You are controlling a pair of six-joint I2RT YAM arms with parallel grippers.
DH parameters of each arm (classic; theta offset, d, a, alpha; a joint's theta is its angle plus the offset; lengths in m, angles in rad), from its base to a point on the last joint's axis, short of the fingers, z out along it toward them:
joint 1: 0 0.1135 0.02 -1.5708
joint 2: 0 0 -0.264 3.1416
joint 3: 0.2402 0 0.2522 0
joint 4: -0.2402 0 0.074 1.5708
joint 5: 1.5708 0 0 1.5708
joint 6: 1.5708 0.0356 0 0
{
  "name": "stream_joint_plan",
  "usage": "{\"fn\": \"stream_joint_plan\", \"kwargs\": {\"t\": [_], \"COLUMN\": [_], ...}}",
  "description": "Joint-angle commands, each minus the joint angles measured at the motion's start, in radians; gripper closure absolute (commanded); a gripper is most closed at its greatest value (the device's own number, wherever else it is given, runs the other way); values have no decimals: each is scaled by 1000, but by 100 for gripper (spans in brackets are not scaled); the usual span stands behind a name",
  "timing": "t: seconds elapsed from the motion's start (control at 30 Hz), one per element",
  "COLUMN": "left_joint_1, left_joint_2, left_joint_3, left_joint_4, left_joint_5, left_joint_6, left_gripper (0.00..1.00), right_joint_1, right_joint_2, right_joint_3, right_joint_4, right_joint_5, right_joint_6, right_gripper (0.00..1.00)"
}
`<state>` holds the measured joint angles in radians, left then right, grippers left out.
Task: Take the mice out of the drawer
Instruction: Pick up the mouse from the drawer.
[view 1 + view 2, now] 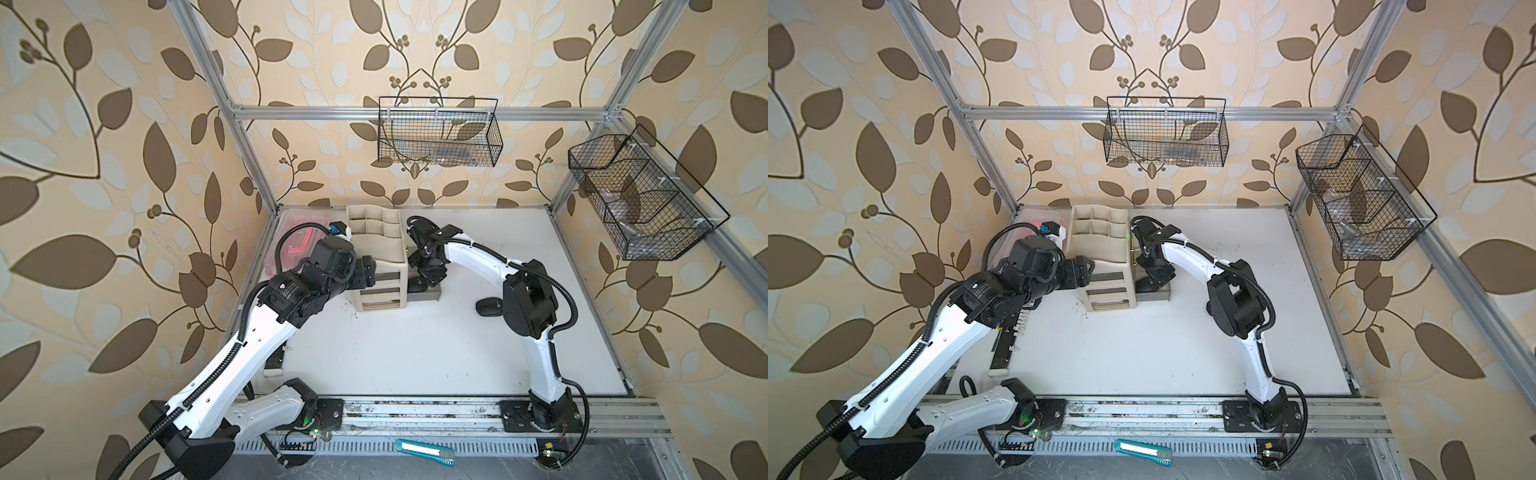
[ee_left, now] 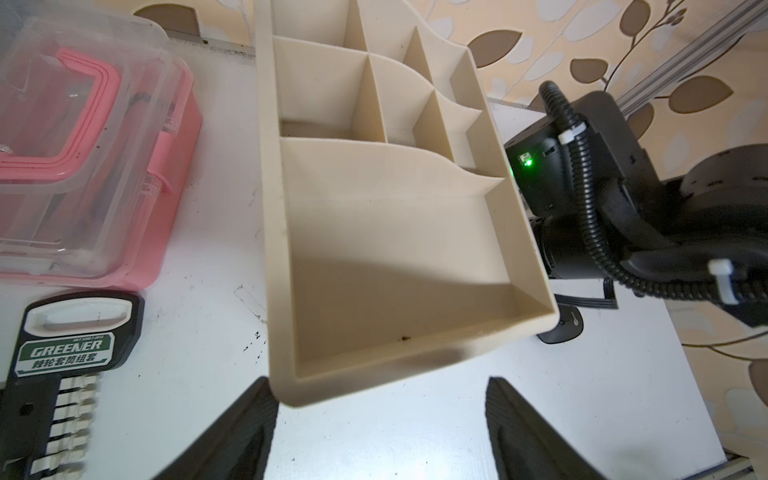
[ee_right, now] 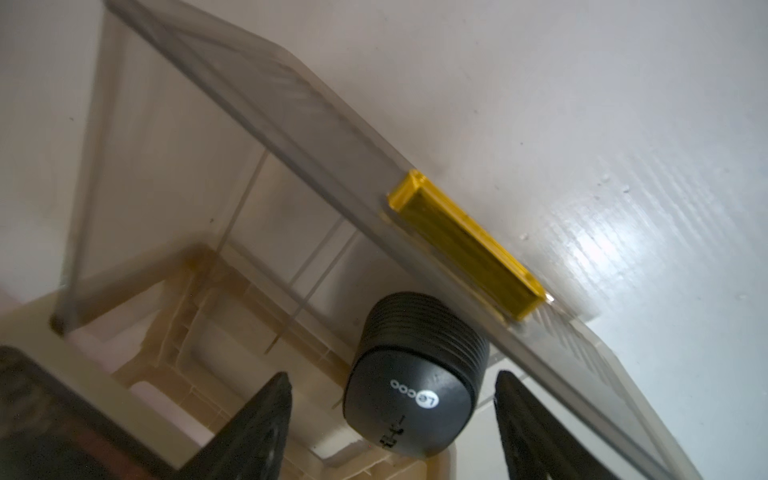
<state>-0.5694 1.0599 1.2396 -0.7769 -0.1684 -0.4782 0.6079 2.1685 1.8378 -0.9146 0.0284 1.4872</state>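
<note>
Room: the walls carry beige paper with brown leaves, aluminium bars make a frame, and a white table (image 1: 415, 357) fills the floor of it.
Pink box (image 2: 95, 124): it has a clear lid and stands in the far left corner of the table.
Socket holder (image 2: 66, 353): black with a green label, it lies along the left edge, just in front of the pink box.
Left hand (image 2: 380, 384): the fingers (image 2: 232, 436) are spread wide and hold nothing. It is at the left side of the organizer, and I cannot tell if it touches it.
Organizer (image 1: 376, 241): beige, with open compartments on top, near the far edge and left of the middle.
Drawer (image 1: 428, 296): grey and see-through, with a yellow handle (image 3: 465, 245). It stands out at the right side of the organizer.
Black mouse (image 3: 411, 374): it is inside the drawer, close to the wall that carries the handle.
Right hand (image 3: 392, 376): it is over the drawer, with one finger on each side of the black mouse and a gap on both sides, so it grips nothing.
Second mouse (image 1: 488, 308): black, it lies on the table to the right of the drawer and well apart from it, partly hidden by the right arm.
Wire baskets: one (image 1: 440, 133) hangs on the far wall and one (image 1: 640, 199) on the right wall.
</note>
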Motion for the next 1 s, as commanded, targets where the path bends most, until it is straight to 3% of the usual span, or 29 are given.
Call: {"fn": "stream_joint_plan", "kwargs": {"t": [0.0, 0.37, 0.97], "left_joint_1": [-1, -3, -2], "left_joint_2": [13, 21, -4], "left_joint_3": [23, 11, -20], "left_joint_4": [45, 64, 47], "left_joint_5": [-4, 22, -30], "left_joint_6": [-9, -20, -42], "left_gripper": [23, 33, 36], "right_joint_1": [4, -2, -7], "right_joint_2": [-13, 40, 85], "right_joint_3": [-31, -9, 26], "right_joint_4": [-24, -34, -31], "right_joint_5": [-49, -45, -6], "right_joint_6": [19, 31, 45], "right_gripper": [22, 19, 22]}}
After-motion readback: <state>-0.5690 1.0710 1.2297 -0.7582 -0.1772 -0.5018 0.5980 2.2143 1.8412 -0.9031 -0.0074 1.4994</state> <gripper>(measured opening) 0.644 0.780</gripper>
